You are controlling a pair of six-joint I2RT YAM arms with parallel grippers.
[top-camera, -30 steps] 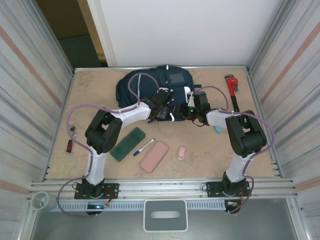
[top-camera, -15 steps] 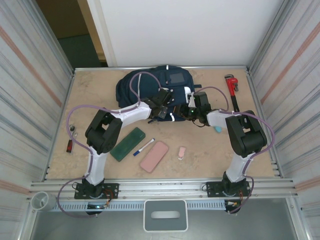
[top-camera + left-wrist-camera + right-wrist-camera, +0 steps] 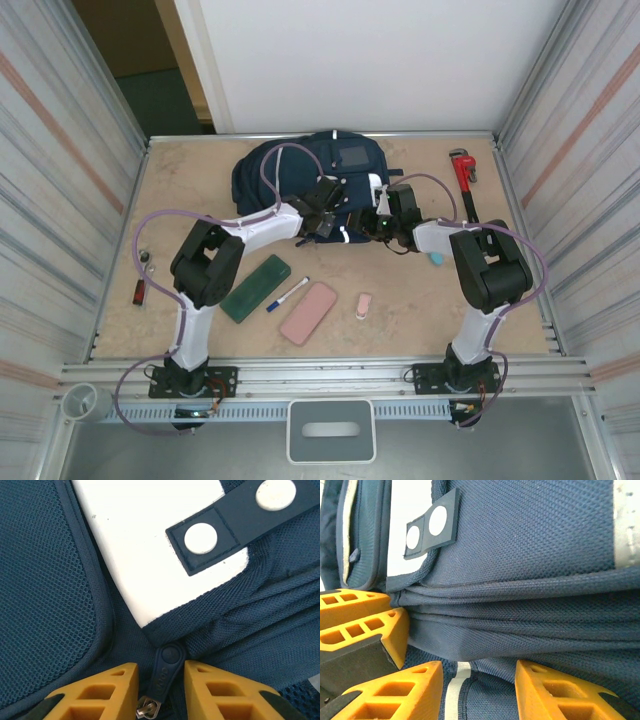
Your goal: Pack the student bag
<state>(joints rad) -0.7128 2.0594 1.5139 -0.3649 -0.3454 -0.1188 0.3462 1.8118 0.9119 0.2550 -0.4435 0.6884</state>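
The student bag [image 3: 290, 170] lies at the far middle of the table [image 3: 180, 190]. At its near edge the left gripper [image 3: 161, 667] has its jaws narrow, either side of a zip pull [image 3: 167, 662], with a slight gap showing. Just right of it, the right gripper [image 3: 479, 667] stands half-wide at a fabric fold; whether it pinches that, I cannot tell. A green case [image 3: 256, 288] and a pink case [image 3: 308, 313] lie nearer.

The left wrist view's bottom edge cuts off the zipper pull [image 3: 166, 669] and the left fingers [image 3: 107, 687].
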